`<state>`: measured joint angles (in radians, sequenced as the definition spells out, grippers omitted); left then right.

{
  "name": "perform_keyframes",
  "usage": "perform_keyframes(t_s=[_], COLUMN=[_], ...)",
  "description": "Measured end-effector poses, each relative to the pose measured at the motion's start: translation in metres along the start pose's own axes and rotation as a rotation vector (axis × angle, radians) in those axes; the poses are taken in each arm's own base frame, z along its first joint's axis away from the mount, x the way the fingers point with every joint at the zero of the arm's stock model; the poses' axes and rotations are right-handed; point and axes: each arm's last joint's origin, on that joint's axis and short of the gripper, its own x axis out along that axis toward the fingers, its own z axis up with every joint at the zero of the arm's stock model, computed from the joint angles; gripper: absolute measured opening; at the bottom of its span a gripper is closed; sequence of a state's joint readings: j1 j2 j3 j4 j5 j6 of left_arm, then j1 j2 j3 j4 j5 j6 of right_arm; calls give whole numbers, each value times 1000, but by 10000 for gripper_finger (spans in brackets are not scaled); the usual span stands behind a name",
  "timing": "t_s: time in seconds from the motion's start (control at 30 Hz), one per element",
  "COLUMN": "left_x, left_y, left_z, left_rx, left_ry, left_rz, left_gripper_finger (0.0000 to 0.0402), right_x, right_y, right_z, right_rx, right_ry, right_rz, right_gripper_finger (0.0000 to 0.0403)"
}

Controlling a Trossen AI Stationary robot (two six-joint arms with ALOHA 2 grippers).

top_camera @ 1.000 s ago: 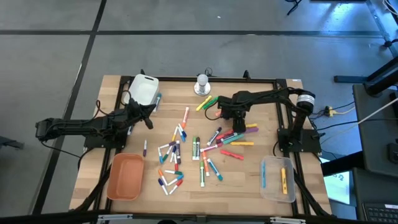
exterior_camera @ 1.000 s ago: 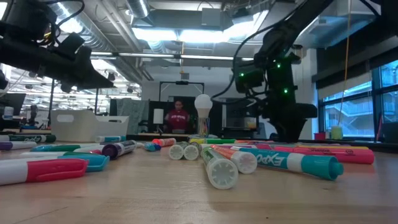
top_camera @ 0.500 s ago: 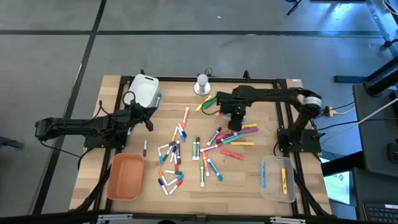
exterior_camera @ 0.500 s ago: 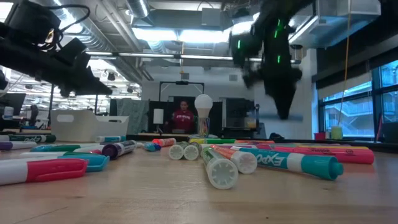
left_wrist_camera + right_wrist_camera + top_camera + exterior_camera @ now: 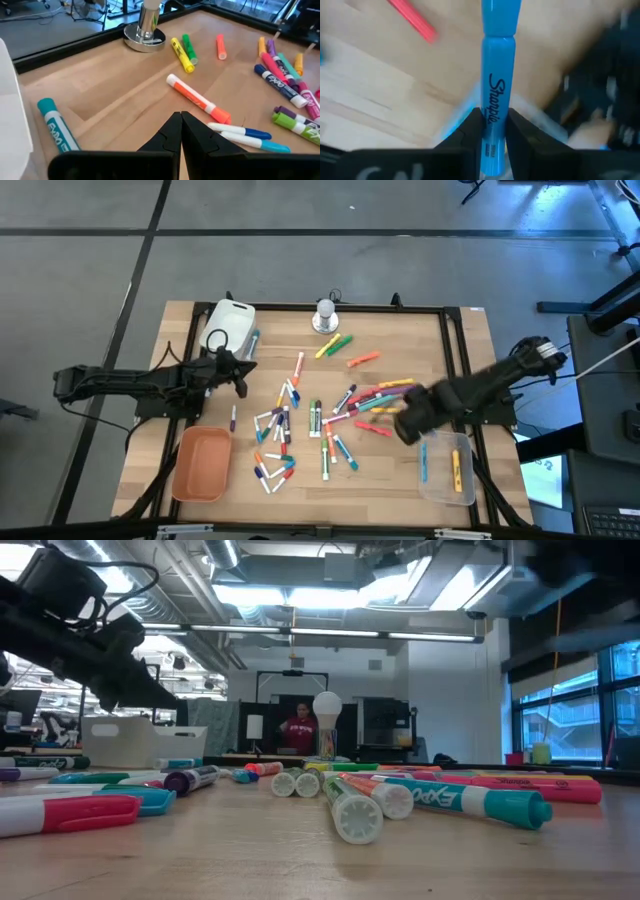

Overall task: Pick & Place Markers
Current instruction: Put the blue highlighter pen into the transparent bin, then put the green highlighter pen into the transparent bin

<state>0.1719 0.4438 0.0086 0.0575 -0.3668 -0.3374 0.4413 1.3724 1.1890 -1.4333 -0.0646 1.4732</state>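
Wooden counter (image 5: 400,330) carried dozens of markers (image 5: 300,420) scattered across its middle, with an orange tray (image 5: 201,464) and a white tray (image 5: 232,323) toward the left arm's side of the scatter and a clear tray (image 5: 447,466) toward the right arm's side. Right claw (image 5: 492,131) was clamped on a blue marker (image 5: 496,90) and hung just beside the clear tray, between it and the scatter. Left claw (image 5: 180,125), fingers pressed together and holding nothing, hovered near the white tray, at the scatter's edge.
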Motion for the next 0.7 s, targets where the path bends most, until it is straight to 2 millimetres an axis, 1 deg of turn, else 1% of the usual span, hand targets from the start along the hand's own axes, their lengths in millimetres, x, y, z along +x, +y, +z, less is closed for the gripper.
perform_keyframes(t_s=[0.17, 0.23, 0.3, 0.37, 0.5, 0.6, 0.7], left_x=[1, 2, 2, 2, 3, 3, 3], left_y=[-1, -2, -2, -2, -1, -1, -1], left_z=[-3, -4, -5, -5, -5, -5, -5], left_rx=[10, 7, 7, 8, 10, 0, -8], left_ry=[39, 59, 68, 71, 74, 74, 75], left_rz=[-39, -62, -62, -55, -49, -51, -51], left_gripper_finger=[6, 6, 6, 6, 6, 6, 6], right_x=[28, 36, 42, 48, 52, 52, 49], right_y=[12, 17, 18, 21, 27, 29, 28], right_z=[-53, -67, -77, -82, -85, -79, -71], right_rx=[160, 199, 218, 235, 248, 241, 214], right_ry=[114, 145, 149, 165, 203, 207, 198], right_rz=[-40, -53, -91, -113, -108, -105, -105], right_gripper_finger=[60, 60, 64, 92, 178, 232, 266])
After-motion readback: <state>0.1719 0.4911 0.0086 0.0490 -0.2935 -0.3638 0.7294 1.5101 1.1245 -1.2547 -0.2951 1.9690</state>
